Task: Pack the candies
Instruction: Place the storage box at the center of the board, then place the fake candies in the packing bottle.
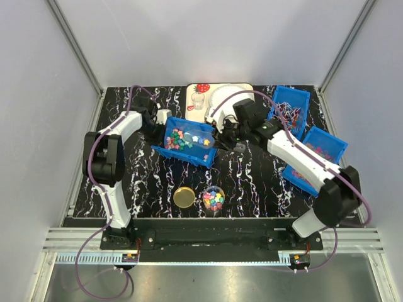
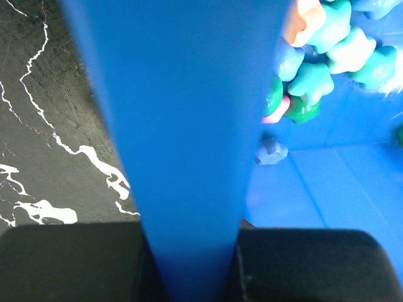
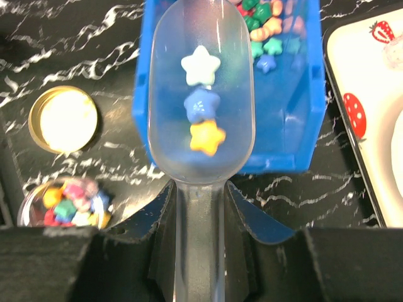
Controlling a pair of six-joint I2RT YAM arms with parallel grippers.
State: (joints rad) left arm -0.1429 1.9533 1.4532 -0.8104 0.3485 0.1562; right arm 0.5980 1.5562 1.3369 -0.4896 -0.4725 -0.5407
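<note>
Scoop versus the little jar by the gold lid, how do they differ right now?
The scoop carries only three star-shaped candies in a row, white, blue and yellow; the jar holds a mixed heap. The scoop is gripped by the right gripper over the blue bin; the jar stands free on the table beside the gold lid. Both are clear, so their candies show through.
</note>
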